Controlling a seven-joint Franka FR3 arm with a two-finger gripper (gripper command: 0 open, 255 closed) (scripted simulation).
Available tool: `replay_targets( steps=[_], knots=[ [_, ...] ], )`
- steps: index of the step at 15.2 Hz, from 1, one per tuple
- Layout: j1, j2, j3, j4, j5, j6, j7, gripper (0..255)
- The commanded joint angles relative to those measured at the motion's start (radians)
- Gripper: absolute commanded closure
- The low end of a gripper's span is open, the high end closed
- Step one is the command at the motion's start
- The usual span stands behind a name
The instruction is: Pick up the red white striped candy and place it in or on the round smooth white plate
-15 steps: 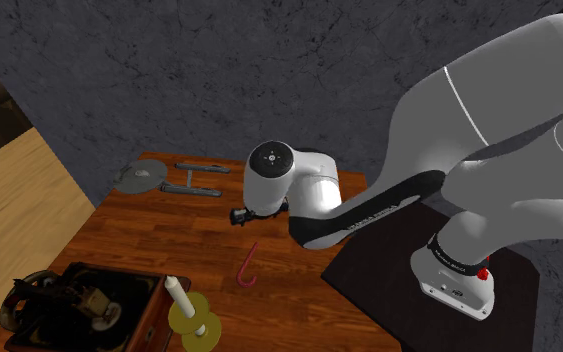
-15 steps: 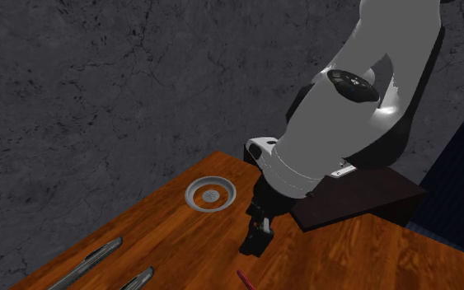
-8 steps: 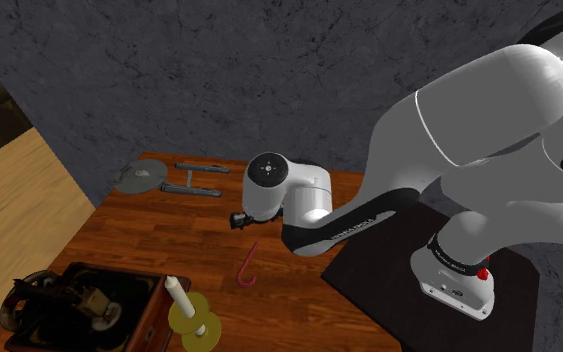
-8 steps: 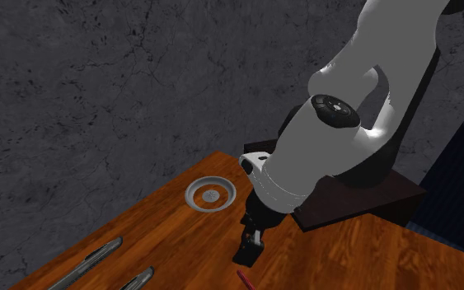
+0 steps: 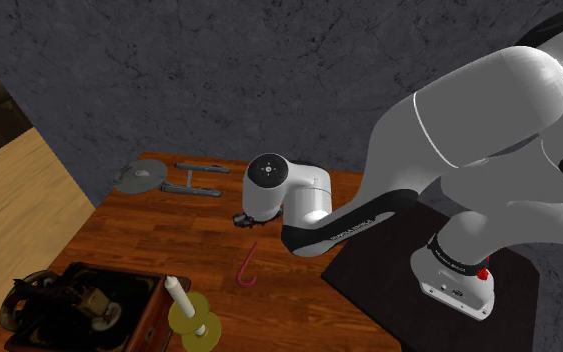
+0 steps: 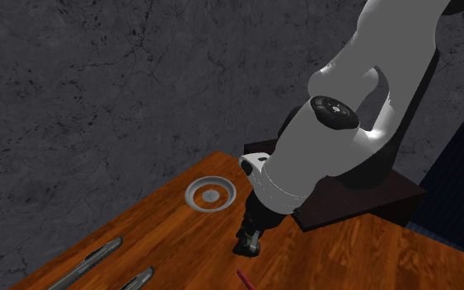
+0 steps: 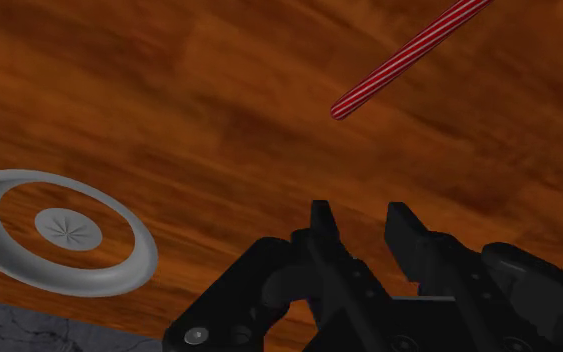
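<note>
The red and white striped candy cane (image 5: 246,268) lies flat on the wooden table, hook end toward the shoulder view's bottom. Its straight end (image 7: 409,58) shows ahead of the fingers in the wrist view, and a red tip (image 6: 243,278) at the second exterior view's bottom edge. My gripper (image 5: 239,219) hangs low over the table between the cane and the plate, a short way from the cane's straight end. In the wrist view the gripper (image 7: 361,215) has its fingers a narrow gap apart with nothing between them. The round grey-white plate (image 5: 139,177) sits at the table's far corner (image 6: 211,194), also seen beside the hand (image 7: 119,270).
Two grey metal bars (image 5: 197,178) are part of a grey spaceship model, away from the plate. A white candle on a yellow holder (image 5: 191,315) and a dark box with machinery (image 5: 79,305) stand at the near table edge. The dark stand (image 5: 439,300) adjoins the table. A rough grey wall is behind.
The arm swung and lowered the hand toward the table, closer to the cane's end. In the last half second the hand turned on its wrist while staying in place.
</note>
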Motion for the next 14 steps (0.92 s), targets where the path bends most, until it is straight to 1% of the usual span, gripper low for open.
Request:
replay_targets(
  steps=[1, 8, 9, 11, 13, 14],
  knots=[
    [0.000, 0.000, 0.000, 0.000, 0.000, 0.000, 0.000, 255],
    [0.000, 0.000, 0.000, 0.000, 0.000, 0.000, 0.000, 255],
    [0.000, 0.000, 0.000, 0.000, 0.000, 0.000, 0.000, 0],
    [-0.196, 0.005, 0.182, 0.034, 0.234, -0.010, 0.009, 0],
    [-0.378, -0.007, 0.356, 0.066, 0.489, -0.013, -0.001, 0],
    [-0.461, -0.019, 0.436, 0.084, 0.625, -0.015, -0.013, 0]
  ],
)
